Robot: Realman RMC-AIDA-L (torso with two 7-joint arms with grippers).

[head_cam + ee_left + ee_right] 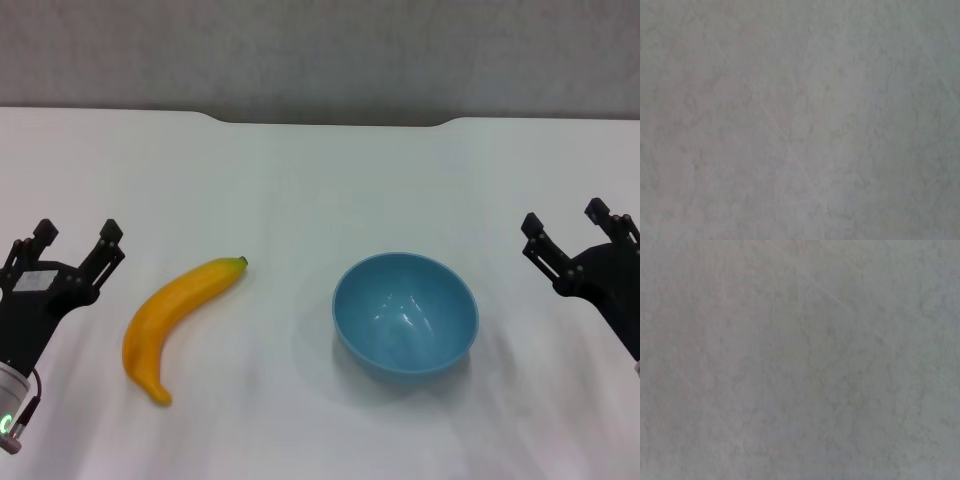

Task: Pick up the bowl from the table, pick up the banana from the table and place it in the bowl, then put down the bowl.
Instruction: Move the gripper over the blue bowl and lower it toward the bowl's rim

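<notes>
Head view, table point(300, 180) white and flat, dark notch along its far edge at the top centre of the frame.

Bowl point(405, 314): light blue, glossy, upright, sitting on the table right of centre, lower half of the frame. Nothing in it.

Banana point(177, 324): yellow-orange, lying flat on the table left of centre. Green stem tip points up and right toward the bowl; the blunt end curls down to the lower left. Banana and bowl apart, bare table between them.

My left gripper point(72, 252): far left of the frame, middle height, just beside the banana but not touching it. Fingers spread, a clear gap between the two black tips, nothing held.

My right gripper point(572, 232): far right edge of the frame, about level with the bowl's rim, apart from the bowl. Fingers likewise parted, nothing between them.

Both wrist views: only a plain pale grey-white surface with faint mottling fills the frame. No fingers, no bowl, no banana to be seen in either
</notes>
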